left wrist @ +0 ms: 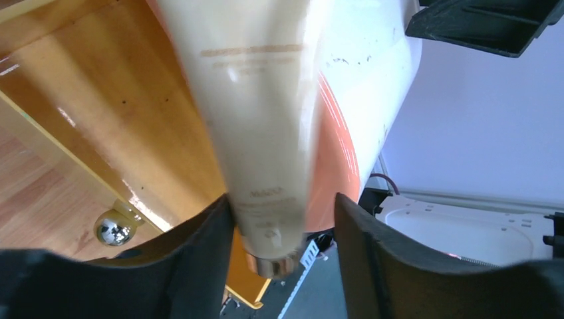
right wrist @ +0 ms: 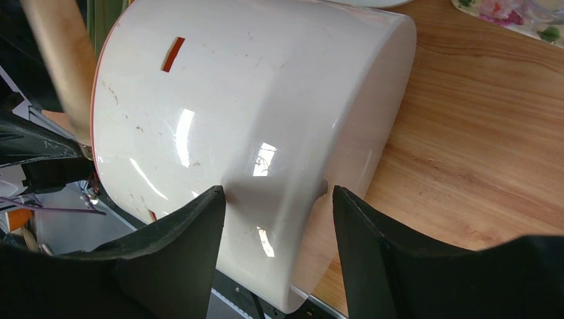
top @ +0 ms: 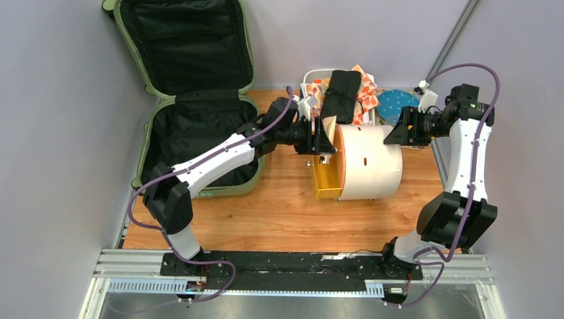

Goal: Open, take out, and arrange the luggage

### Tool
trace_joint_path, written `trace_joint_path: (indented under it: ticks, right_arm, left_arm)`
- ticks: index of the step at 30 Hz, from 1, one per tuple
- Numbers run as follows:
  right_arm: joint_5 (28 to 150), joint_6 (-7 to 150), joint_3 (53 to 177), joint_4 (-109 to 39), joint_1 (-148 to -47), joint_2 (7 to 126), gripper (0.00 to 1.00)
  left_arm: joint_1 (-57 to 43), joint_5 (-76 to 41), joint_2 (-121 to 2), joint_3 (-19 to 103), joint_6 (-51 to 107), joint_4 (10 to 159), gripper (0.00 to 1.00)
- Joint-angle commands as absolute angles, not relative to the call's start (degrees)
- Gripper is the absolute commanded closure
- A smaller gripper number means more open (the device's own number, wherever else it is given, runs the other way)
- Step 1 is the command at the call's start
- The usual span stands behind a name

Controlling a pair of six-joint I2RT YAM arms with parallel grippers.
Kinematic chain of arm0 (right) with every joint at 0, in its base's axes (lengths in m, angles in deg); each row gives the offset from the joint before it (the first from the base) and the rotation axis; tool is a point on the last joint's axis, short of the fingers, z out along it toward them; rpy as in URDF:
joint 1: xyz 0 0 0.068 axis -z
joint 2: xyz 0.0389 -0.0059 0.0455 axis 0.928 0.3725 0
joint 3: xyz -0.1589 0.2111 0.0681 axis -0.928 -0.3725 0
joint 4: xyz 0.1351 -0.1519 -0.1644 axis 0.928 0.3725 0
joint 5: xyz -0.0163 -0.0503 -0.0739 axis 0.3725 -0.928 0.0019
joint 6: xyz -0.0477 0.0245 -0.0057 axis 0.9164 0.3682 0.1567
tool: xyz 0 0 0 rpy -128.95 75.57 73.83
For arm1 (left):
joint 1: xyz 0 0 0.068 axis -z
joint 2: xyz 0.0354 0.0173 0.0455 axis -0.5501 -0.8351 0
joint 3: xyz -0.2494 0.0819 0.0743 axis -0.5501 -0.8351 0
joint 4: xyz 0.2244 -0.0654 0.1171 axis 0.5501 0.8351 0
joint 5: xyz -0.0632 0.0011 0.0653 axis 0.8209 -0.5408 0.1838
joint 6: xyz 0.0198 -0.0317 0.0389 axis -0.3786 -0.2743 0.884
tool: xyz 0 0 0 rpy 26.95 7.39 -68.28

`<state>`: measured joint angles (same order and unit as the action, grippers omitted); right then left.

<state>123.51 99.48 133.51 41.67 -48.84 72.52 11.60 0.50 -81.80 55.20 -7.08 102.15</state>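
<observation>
Top external shows the luggage (top: 193, 133) open, left of the white drum (top: 369, 163). My left hand (top: 324, 135) straddles a cream object (left wrist: 266, 133) at its orange end, my right hand (top: 394, 133) its closed end; whether either grips, I cannot tell.

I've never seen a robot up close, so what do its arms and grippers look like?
Both the left arm and right arm have white shells with bulky black joints. A purple cable loops along each. The left gripper and right gripper end in two black wedge-shaped fingers.
</observation>
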Motion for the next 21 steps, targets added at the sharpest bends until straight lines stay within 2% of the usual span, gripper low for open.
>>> trace_joint_path:
  ticks: [1,5,14,17,21]
  right_arm:
    - [120.3,100.2,132.5,47.9,-49.3,71.2,0.37]
    - [120.2,100.5,132.4,48.0,-49.3,70.8,0.37]
    - [120.0,100.6,131.6,47.7,-49.4,69.7,0.37]
    - [120.0,100.8,131.6,47.8,-49.4,69.5,0.36]
    - [120.1,101.2,131.7,48.0,-49.4,69.4,0.36]
  left_arm:
    - [12.2,0.6,-80.9,57.5,-7.5,100.4,0.34]
    - [12.2,-0.1,-80.6,56.8,-7.8,100.7,0.3]
    - [11.5,-2.5,-77.1,56.1,0.4,102.4,0.3]
    - [9.2,-1.7,-73.9,52.6,4.5,101.7,0.34]
    - [5.1,5.0,-67.1,41.7,10.1,93.8,0.39]
